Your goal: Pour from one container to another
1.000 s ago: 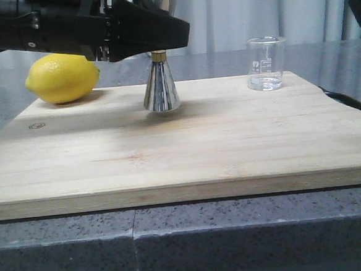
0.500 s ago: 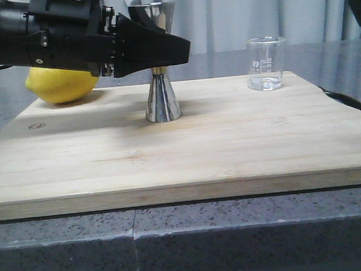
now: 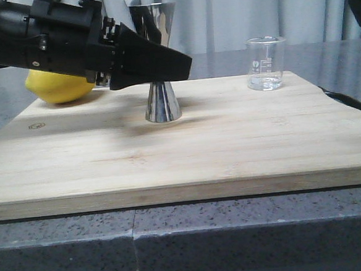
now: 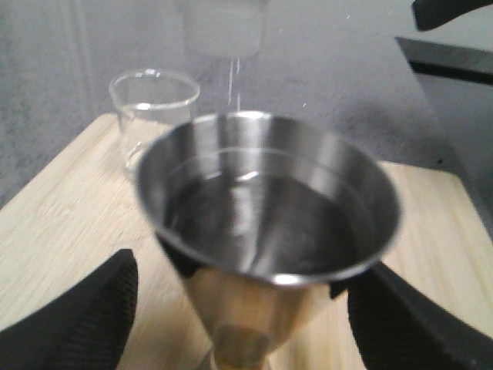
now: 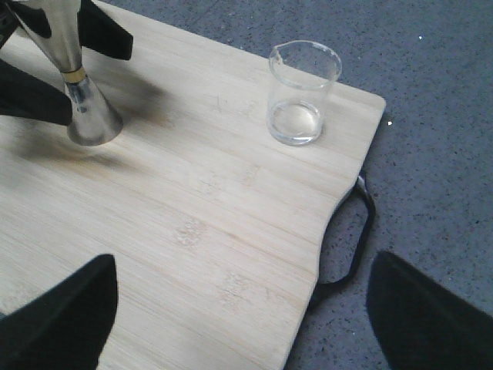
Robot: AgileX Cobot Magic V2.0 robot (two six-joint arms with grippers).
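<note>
left tool (image 4: 239, 308) spread around jigger (image 3: 159, 62); beaker (image 3: 266, 63) near board's (image 3: 231, 144) far edge.

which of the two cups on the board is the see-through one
The glass beaker with white graduation marks, at the board's far right corner; the steel jigger between the left gripper's fingers is opaque.

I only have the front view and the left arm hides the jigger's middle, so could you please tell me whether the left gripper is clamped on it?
Observer: Not clamped. The left gripper is open, with gaps between its fingers and the polished steel hourglass jigger.
Operator: Thank you. Is the jigger empty?
Observer: Its upper cup looks empty.
Operator: And the small clear glass beaker?
Observer: The beaker holds a shallow layer of clear liquid; the right gripper is open above the bamboo board.
</note>
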